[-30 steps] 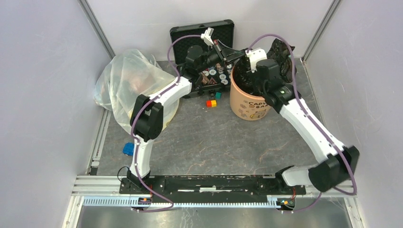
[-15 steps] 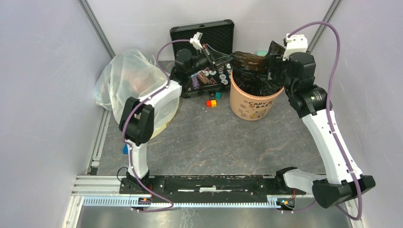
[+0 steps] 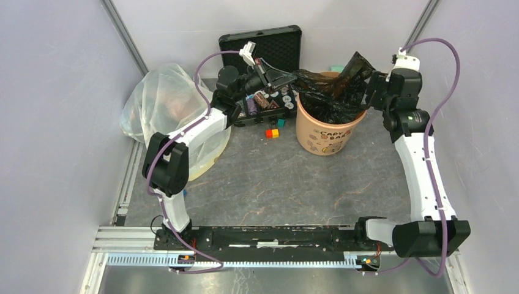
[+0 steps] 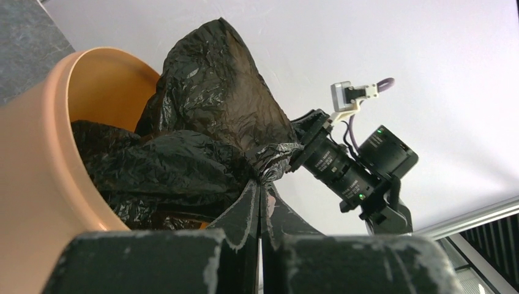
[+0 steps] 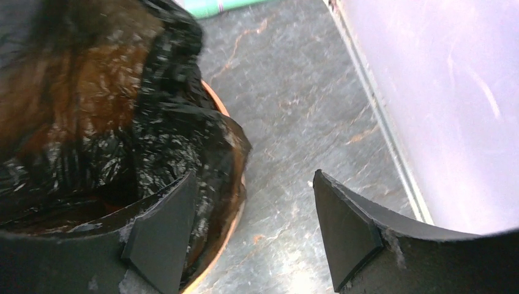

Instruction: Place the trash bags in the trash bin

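The black crinkled trash bag lies partly inside the peach-orange bucket, with its top spread over the rim and one flap standing up at the back. My left gripper is shut on the bag's left edge, just above the bucket's left rim. The left wrist view shows the pinch, the bag and the bucket's wall. My right gripper is open at the bucket's right rim. In the right wrist view it straddles the rim, and the bag lies against its left finger.
A black foam-lined case with chips stands open behind the left gripper. A big translucent bag sits at the left. Small coloured cubes lie left of the bucket, and a blue object lies near the left rail. Walls close in on both sides.
My right gripper has swung from over the bucket out to its right rim and now stands open. My left gripper has drawn back to the left with the bag's edge, stretching the bag across the opening.
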You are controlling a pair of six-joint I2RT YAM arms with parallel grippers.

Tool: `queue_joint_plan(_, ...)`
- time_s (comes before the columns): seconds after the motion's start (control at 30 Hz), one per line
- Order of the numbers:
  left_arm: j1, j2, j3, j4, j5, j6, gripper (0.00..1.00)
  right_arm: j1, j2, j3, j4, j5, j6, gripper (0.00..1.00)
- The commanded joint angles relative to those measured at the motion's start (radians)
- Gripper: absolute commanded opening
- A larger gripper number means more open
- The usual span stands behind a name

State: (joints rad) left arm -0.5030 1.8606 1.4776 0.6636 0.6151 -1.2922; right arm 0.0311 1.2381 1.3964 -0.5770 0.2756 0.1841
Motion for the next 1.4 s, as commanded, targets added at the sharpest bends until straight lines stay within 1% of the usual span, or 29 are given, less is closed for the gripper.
queue_joint_plan(0.0, 0.009, -0.061, -0.028, 0.047, 0.035, 0.004, 0.02, -0.075, -0.036, -0.068, 0.056, -0.156, 0.131, 0.75)
queue_joint_plan(0.1, 0.011, -0.065, -0.038, 0.051, 0.04, 0.002, 0.02, -0.097, -0.048, -0.102, 0.072, -0.203, 0.189, 0.71)
queue_joint_plan(0.3, 0.015, -0.075, -0.051, 0.057, 0.047, 0.0, 0.02, -0.114, -0.074, -0.183, 0.146, -0.316, 0.24, 0.68)
queue_joint_plan(0.4, 0.018, -0.077, -0.049, 0.06, 0.053, -0.005, 0.02, -0.117, -0.074, -0.19, 0.151, -0.337, 0.249, 0.66)
queue_joint_plan(0.43, 0.018, -0.08, -0.05, 0.06, 0.052, -0.005, 0.02, -0.119, -0.077, -0.191, 0.151, -0.341, 0.251, 0.62)
queue_joint_plan(0.5, 0.02, -0.086, -0.052, 0.061, 0.054, -0.004, 0.02, -0.122, -0.081, -0.192, 0.15, -0.345, 0.254, 0.47)
queue_joint_plan(0.53, 0.02, -0.088, -0.052, 0.06, 0.054, -0.003, 0.02, -0.123, -0.085, -0.195, 0.151, -0.341, 0.255, 0.43)
queue_joint_plan(0.6, 0.021, -0.093, -0.054, 0.059, 0.055, -0.003, 0.02, -0.123, -0.093, -0.195, 0.151, -0.334, 0.253, 0.39)
queue_joint_plan(0.63, 0.021, -0.094, -0.054, 0.058, 0.056, -0.003, 0.02, -0.125, -0.095, -0.194, 0.15, -0.332, 0.249, 0.34)
queue_joint_plan(0.67, 0.021, -0.096, -0.054, 0.057, 0.057, -0.003, 0.02, -0.125, -0.098, -0.191, 0.146, -0.333, 0.247, 0.25)
queue_joint_plan(0.77, 0.024, -0.106, -0.063, 0.058, 0.06, -0.002, 0.02, -0.13, -0.108, -0.179, 0.127, -0.335, 0.239, 0.08)
queue_joint_plan(0.83, 0.027, -0.116, -0.079, 0.057, 0.06, -0.002, 0.02, -0.132, -0.121, -0.172, 0.111, -0.324, 0.229, 0.03)
queue_joint_plan(0.9, 0.031, -0.128, -0.107, 0.057, 0.059, 0.0, 0.02, -0.134, -0.135, -0.173, 0.091, -0.31, 0.211, 0.0)
queue_joint_plan(1.03, 0.044, -0.159, -0.171, 0.041, 0.069, -0.012, 0.02, -0.135, -0.181, -0.217, 0.043, -0.282, 0.178, 0.0)
queue_joint_plan(1.07, 0.044, -0.169, -0.186, 0.037, 0.072, -0.009, 0.02, -0.135, -0.2, -0.242, 0.045, -0.255, 0.174, 0.0)
queue_joint_plan(1.2, 0.044, -0.203, -0.263, 0.021, 0.078, 0.004, 0.02, -0.135, -0.289, -0.369, 0.088, -0.26, 0.178, 0.0)
queue_joint_plan(1.37, 0.044, -0.254, -0.352, -0.001, 0.078, 0.045, 0.02, -0.135, -0.356, -0.447, 0.106, -0.27, 0.185, 0.0)
